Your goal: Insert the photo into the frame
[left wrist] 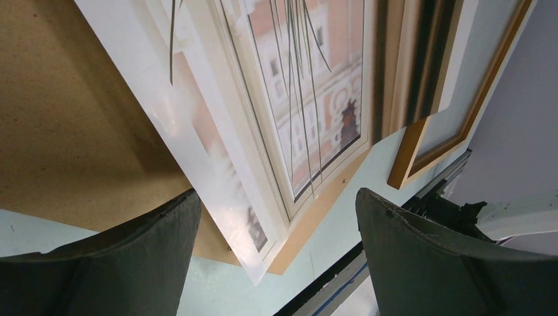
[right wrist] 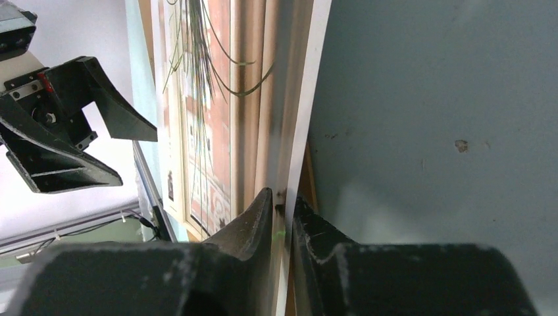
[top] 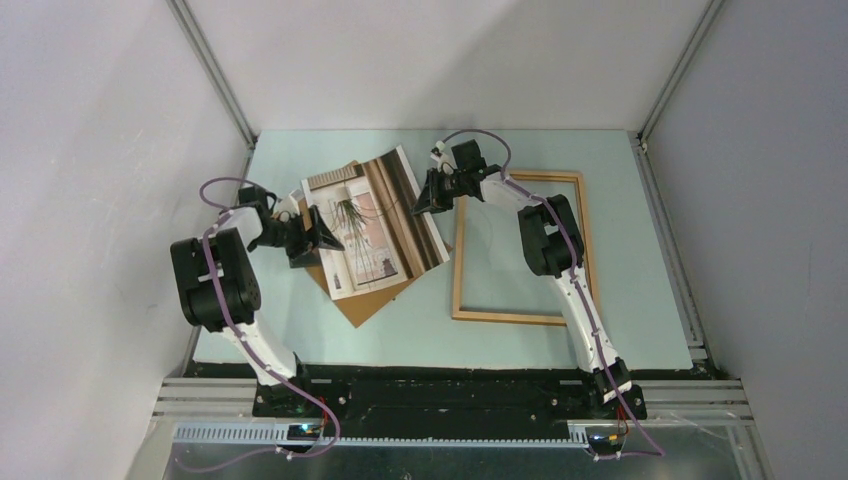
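I'm pinching the photo (top: 370,225) by its two-o'clock edge in the right gripper (right wrist: 281,204), left gripper (top: 325,232) gaping at its nine o'clock, photo lying on the board (top: 365,305) at the frame's (top: 520,316) nine o'clock, and I'm fearing this thin grip creasing or dropping it.

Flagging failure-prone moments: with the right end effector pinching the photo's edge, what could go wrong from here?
1. The right end effector grips the photo only at its thin edge; the paper may bend, crease or slip when lifted.
2. The photo lies on the backing board; dragging could shift the board toward the frame.
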Tool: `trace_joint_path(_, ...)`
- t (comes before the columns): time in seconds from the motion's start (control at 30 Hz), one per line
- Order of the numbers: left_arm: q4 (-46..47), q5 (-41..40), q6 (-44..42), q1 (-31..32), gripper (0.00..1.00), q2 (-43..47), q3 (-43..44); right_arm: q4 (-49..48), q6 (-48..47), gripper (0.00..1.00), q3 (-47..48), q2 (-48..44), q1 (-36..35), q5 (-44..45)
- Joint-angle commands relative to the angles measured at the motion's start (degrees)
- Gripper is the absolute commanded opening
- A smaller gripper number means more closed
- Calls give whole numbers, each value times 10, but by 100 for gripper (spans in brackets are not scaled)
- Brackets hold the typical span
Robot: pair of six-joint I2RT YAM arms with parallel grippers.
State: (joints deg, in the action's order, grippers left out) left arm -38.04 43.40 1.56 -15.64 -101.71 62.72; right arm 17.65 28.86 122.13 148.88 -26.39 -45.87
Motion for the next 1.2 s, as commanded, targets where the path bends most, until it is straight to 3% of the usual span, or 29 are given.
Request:
trace_joint_path(0.0, 14, -4, 2, 4, 90, -3, 23, -14, -5, 15, -1, -48, 6, -11)
trace_joint_path(0.23, 17, -25, 2, 5, 92, 14, 34, -2, -19, 0, -4, -82, 19, -3)
trace_joint_path(0.5, 18, -85, 32, 4, 99, 52, 76, 27, -46, 0, 4, -144, 33, 16)
trace_joint_path(0.73, 19, -109, 84, 12, 99, 102, 123, 108, -99, 0, 38, -203, 32, 90)
trace_joint_path(1.17, 22, -189, 178, 111, 100, 192, 233, 183, -242, 0, 55, -320, -8, 264)
